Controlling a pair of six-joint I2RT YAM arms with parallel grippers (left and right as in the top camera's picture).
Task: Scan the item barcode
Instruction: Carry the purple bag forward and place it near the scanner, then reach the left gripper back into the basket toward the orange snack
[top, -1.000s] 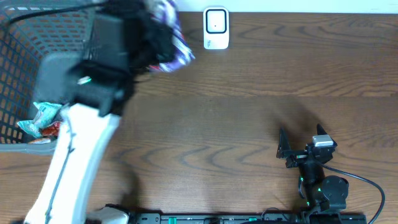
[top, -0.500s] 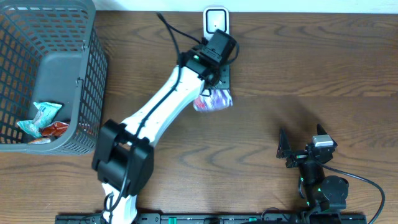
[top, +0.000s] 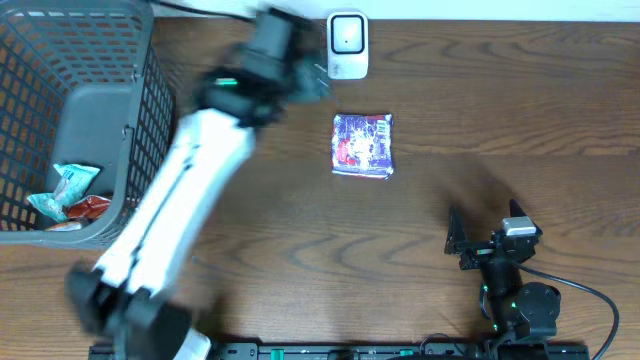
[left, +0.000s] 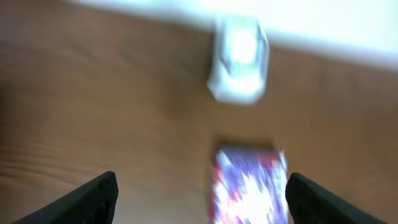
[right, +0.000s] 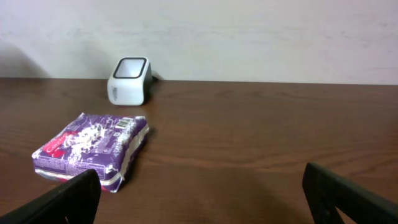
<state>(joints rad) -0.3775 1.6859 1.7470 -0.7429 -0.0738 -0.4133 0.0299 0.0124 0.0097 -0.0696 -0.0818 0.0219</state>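
The item, a purple and white snack packet, lies flat on the wooden table just in front of the white barcode scanner. My left gripper is motion-blurred up and to the left of the packet, beside the scanner. In the left wrist view it is open, with the blurred packet on the table below and the scanner beyond. My right gripper rests open near the front right. Its wrist view shows the open gripper, the packet and the scanner.
A grey wire basket stands at the left edge with a couple of snack packets inside. A pale wall runs behind the table's far edge.
My left gripper opened and let go of the packet, which dropped flat onto the table below the scanner. The left arm then swung up and to the left. The right arm stayed still.
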